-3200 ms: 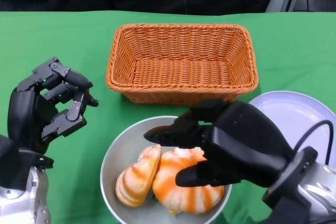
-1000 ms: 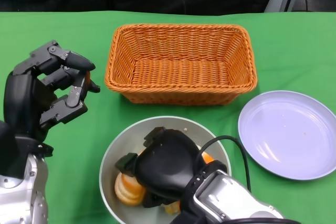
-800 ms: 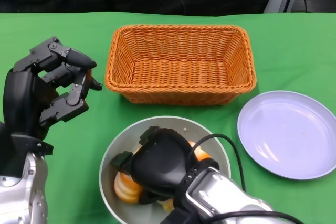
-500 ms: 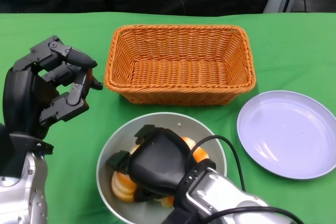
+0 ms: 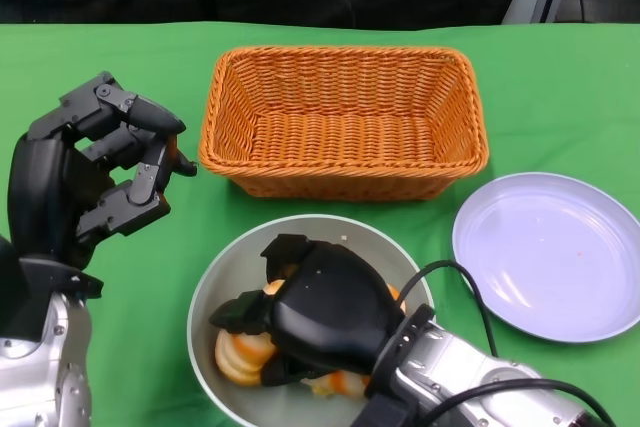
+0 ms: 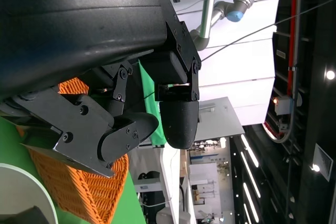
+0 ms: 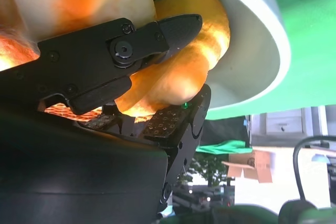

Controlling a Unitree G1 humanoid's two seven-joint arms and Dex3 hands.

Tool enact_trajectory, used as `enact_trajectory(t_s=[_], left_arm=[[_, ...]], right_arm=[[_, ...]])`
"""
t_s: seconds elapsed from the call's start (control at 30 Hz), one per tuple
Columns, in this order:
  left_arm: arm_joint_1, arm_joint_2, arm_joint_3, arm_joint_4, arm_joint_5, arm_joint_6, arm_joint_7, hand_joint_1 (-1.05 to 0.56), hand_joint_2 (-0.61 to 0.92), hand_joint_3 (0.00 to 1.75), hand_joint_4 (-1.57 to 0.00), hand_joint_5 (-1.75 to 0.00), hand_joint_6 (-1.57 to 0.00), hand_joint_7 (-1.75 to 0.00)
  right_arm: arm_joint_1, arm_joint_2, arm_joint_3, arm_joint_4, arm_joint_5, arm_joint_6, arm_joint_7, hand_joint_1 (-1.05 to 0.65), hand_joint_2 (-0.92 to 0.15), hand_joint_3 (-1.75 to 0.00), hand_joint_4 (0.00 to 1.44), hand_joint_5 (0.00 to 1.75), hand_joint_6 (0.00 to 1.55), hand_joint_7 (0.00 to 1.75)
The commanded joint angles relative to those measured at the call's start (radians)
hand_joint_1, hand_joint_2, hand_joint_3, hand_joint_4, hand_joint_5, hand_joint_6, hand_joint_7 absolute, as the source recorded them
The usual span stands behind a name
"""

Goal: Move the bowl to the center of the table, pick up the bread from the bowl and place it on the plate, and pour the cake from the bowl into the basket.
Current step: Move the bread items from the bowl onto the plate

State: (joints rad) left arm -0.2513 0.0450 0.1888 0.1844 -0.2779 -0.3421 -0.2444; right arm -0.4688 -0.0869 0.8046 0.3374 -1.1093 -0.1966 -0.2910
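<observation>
Head view: right hand (image 5: 325,317) sits inside the bowl (image 5: 222,277), fingers wrapped over the bread (image 5: 240,355). Basket (image 5: 345,119) just beyond the fingertips, plate (image 5: 550,252) to their right. Left hand (image 5: 95,182) raised, fingers curled, empty.

R wrist view: fingers (image 7: 131,45) close around bread (image 7: 184,61) from both sides.

L wrist view: fingers (image 6: 178,114) bent, holding nothing; basket (image 6: 79,192) behind them.

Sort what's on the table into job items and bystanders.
Job items: bowl, bread and cake pieces inside it, right hand gripping one piece, basket, plate.

Bystanders: left hand, raised and holding nothing; green tablecloth.
</observation>
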Motion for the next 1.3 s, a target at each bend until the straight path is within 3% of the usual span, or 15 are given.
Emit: enact_trajectory(t_s=[0.03, 0.17, 0.2, 0.3, 0.4, 0.57, 0.7, 0.8, 1.07, 1.3], left_arm=[[-0.002, 0.014, 0.008, 0.011, -0.003, -0.019, -0.008, -0.05, 0.66, 0.93, -0.77, -1.46, -0.84, -1.16], [-0.005, 0.014, 0.015, 0.022, -0.011, -0.025, -0.010, -0.05, 0.66, 0.94, -0.77, -1.46, -0.83, -1.17], [-0.006, 0.014, 0.017, 0.022, -0.009, -0.026, -0.006, -0.06, 0.65, 0.93, -0.77, -1.46, -0.84, -1.17], [-0.007, 0.017, 0.024, 0.027, -0.005, -0.031, -0.004, -0.06, 0.64, 0.94, -0.78, -1.46, -0.85, -1.15], [-0.009, 0.021, 0.032, 0.033, -0.007, -0.030, -0.005, -0.08, 0.63, 0.95, -0.78, -1.45, -0.85, -1.14], [-0.010, 0.028, 0.037, 0.052, 0.013, -0.039, 0.006, -0.09, 0.61, 0.96, -0.78, -1.43, -0.85, -1.12], [-0.015, 0.031, 0.038, 0.074, 0.013, -0.057, -0.002, -0.09, 0.61, 0.96, -0.77, -1.43, -0.85, -1.12], [-0.016, 0.032, 0.037, 0.082, 0.011, -0.062, -0.001, -0.08, 0.60, 0.98, -0.77, -1.44, -0.85, -1.13], [-0.012, 0.035, 0.033, 0.102, 0.026, -0.074, 0.002, -0.08, 0.59, 0.99, -0.76, -1.47, -0.83, -1.15], [-0.011, 0.033, 0.034, 0.112, 0.030, -0.083, 0.000, -0.08, 0.59, 1.01, -0.74, -1.48, -0.83, -1.18]], right_arm=[[0.010, -0.036, -0.008, -0.017, -0.005, 0.014, 0.020, -0.40, -0.90, 0.00, 0.88, 0.97, 1.06, 0.01], [0.023, -0.055, -0.044, -0.094, 0.033, -0.002, 0.034, -0.43, -0.92, -0.02, 0.98, 0.61, 1.08, 0.01], [0.027, -0.058, -0.053, -0.108, 0.041, -0.009, 0.021, -0.42, -0.92, -0.03, 0.98, 0.71, 1.12, 0.03], [0.046, -0.067, -0.090, -0.144, 0.091, -0.049, 0.005, -0.37, -0.92, -0.05, 0.79, 1.31, 1.17, 0.06], [0.068, -0.084, -0.133, -0.205, 0.154, -0.075, 0.044, -0.31, -0.92, -0.10, 0.70, 1.47, 1.17, 0.09], [0.092, -0.090, -0.204, -0.308, 0.248, -0.084, 0.114, -0.31, -0.92, -0.13, 0.67, 1.54, 1.17, 0.15], [0.113, -0.084, -0.243, -0.370, 0.290, -0.075, 0.158, -0.33, -0.92, -0.15, 0.74, 1.30, 1.08, 0.24], [0.131, -0.079, -0.273, -0.406, 0.311, -0.068, 0.172, -0.32, -0.92, -0.14, 0.78, 1.26, 1.07, 0.27], [0.145, -0.062, -0.369, -0.447, 0.372, -0.075, 0.143, -0.26, -0.91, -0.08, 0.79, 1.37, 1.07, 0.36], [0.158, -0.079, -0.446, -0.470, 0.398, -0.069, 0.134, -0.25, -0.89, -0.07, 0.79, 1.41, 1.05, 0.44]])
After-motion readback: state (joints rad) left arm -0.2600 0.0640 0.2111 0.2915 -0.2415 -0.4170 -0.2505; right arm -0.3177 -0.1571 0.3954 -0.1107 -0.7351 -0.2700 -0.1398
